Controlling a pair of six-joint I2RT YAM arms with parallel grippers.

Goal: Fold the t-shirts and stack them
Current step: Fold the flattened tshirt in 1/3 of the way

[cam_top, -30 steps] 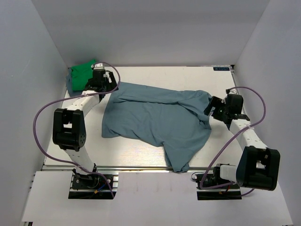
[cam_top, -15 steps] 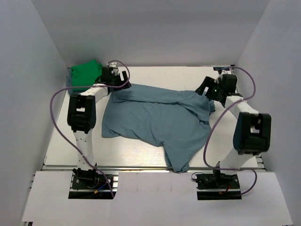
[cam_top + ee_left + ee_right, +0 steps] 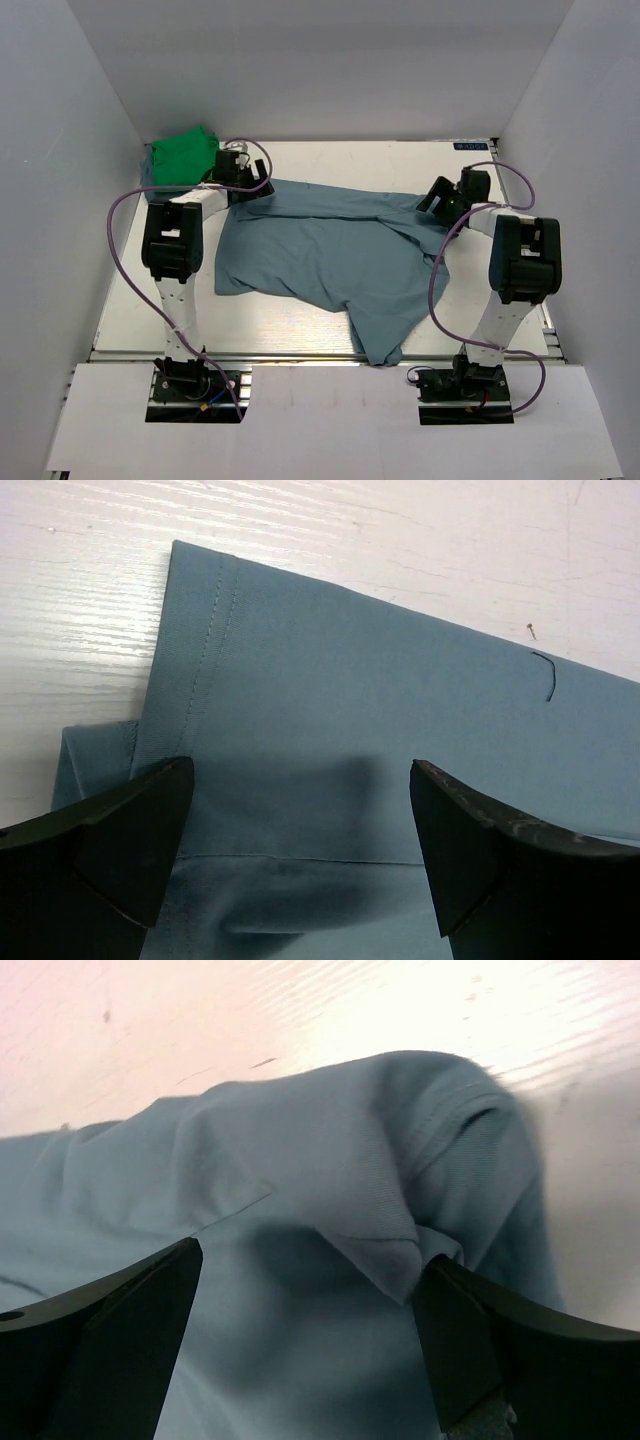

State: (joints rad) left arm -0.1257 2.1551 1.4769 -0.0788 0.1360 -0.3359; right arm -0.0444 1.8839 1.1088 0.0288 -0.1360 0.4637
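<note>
Now the large dusty blue-grey cotton t-shirt (image 3: 330,255) lies spread and loosely rumpled across the middle of the pale wooden table (image 3: 130,320), with one part trailing down to the near edge. The bright green cotton t-shirt (image 3: 180,155) sits bunched in the far left corner of the table. The left gripper (image 3: 250,186) is at the blue-grey shirt's far left corner, near the green one, and the right gripper (image 3: 438,196) is at the shirt's far right corner. In the left wrist view the two black fingers (image 3: 125,845) stand wide apart over a flat, hemmed corner of the shirt. The stitched hem runs past the finger on the view's left side, with bare table beyond it. Cloth fills the gap between the tips, and whether they touch it cannot be told. In the right wrist view the fingers (image 3: 110,1340) are likewise spread wide. A raised, folded hump of blue-grey cloth lies between them, with a pointed fold close to the finger on the view's right side. Neither pair pinches the cloth.
</note>
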